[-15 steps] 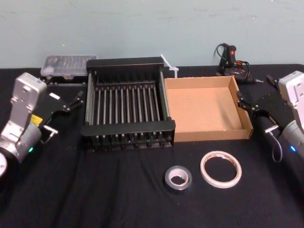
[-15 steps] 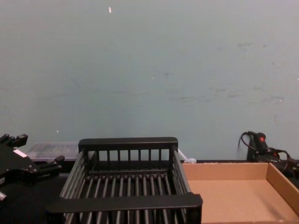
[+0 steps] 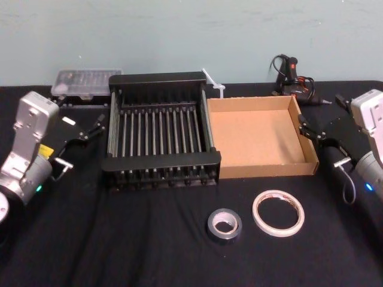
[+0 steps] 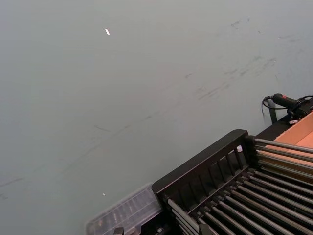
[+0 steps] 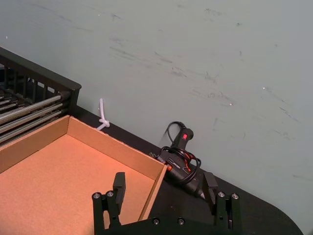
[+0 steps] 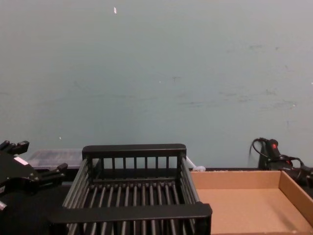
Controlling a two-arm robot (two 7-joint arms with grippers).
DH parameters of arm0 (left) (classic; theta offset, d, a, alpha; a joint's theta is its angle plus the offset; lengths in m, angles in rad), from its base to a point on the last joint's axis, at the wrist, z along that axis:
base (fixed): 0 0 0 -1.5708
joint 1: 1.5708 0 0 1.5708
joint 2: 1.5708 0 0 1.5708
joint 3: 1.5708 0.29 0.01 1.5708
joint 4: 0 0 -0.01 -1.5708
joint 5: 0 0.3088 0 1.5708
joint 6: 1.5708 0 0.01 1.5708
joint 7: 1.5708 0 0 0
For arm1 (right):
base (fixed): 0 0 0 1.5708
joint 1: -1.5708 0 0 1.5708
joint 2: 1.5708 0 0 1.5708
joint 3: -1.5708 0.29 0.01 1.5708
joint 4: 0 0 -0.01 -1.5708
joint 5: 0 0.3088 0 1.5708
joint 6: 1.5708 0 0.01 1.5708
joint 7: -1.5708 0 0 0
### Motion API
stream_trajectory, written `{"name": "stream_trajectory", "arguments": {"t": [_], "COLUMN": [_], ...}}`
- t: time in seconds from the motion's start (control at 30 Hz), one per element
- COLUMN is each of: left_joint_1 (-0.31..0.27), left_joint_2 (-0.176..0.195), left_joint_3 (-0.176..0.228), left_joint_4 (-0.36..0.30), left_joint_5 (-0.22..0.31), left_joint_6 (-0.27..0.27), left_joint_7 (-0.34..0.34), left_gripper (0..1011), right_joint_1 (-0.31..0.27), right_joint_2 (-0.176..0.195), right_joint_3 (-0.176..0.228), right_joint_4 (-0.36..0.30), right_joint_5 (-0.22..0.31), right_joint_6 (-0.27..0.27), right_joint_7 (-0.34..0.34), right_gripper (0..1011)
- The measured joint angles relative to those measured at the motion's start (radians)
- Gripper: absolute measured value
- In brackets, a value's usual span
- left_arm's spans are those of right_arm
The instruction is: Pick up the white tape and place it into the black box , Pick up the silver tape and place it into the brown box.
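Head view shows the white tape (image 3: 278, 213) and silver tape (image 3: 225, 224) side by side on the table (image 3: 119, 239), nearer than the black box (image 3: 160, 128) and brown box (image 3: 260, 136); chest view catches both boxes; left gripper (image 3: 90, 127) and right gripper (image 5: 163, 196) spread, flanking them.

The white tape (image 3: 278, 213) and silver tape (image 3: 224, 224) lay flat, side by side, before the adjoining black box (image 3: 160, 169) and brown box (image 3: 269, 168).
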Motion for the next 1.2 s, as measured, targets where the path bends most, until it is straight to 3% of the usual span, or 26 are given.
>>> {"name": "stream_trajectory", "arguments": {"t": [1.0,1.2], "left_joint_1": [0.000,0.000], "left_joint_2": [0.000,0.000], "left_joint_3": [0.000,0.000], "left_joint_4": [0.000,0.000], "left_joint_5": [0.000,0.000], "left_joint_6": [0.000,0.000], "left_joint_7": [0.000,0.000], "left_gripper": [1001,1001], "right_joint_1": [0.000,-0.010], "right_joint_2": [0.000,0.001], "right_joint_3": [0.000,0.015], "right_joint_4": [0.000,-0.011], "right_joint_5": [0.000,-0.007], "right_joint_6": [0.000,-0.004], "right_joint_7": [0.000,0.014], "right_gripper": [1002,1002]}}
